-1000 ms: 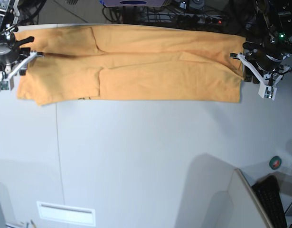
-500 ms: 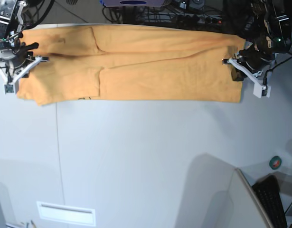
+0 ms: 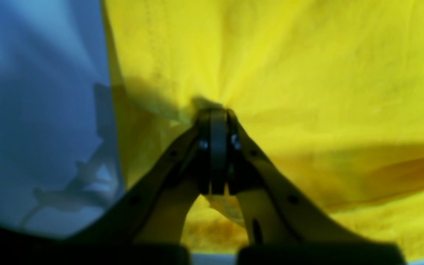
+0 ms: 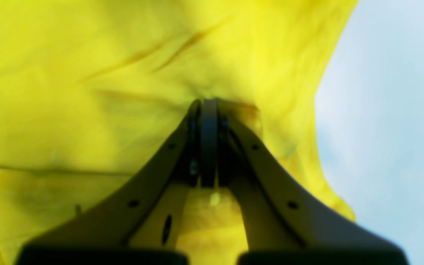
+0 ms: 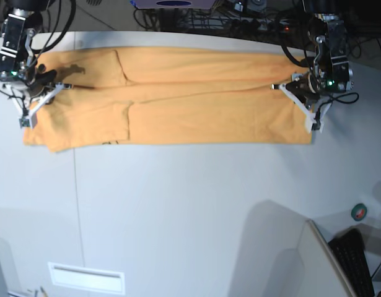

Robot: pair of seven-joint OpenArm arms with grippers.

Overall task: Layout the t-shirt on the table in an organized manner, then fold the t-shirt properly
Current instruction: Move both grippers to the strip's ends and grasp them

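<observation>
Behind the far edge of the work surface runs a dark strip crowded with tangled black cables [image 5: 240, 25] and a blue-purple device [image 5: 173, 3]. At the lower right stand a grey partition panel [image 5: 317, 263], a black keyboard [image 5: 357, 263] and a green tape roll [image 5: 359, 211]. A pale rectangular label [image 5: 86, 278] lies lower left

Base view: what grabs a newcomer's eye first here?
The t-shirt, an orange-yellow band folded lengthwise, stretches across the far side of the white table. Each end is pinched: the left gripper at that view's right, the right gripper at its left. Both wrist views show jaws shut on bunched fabric.
</observation>
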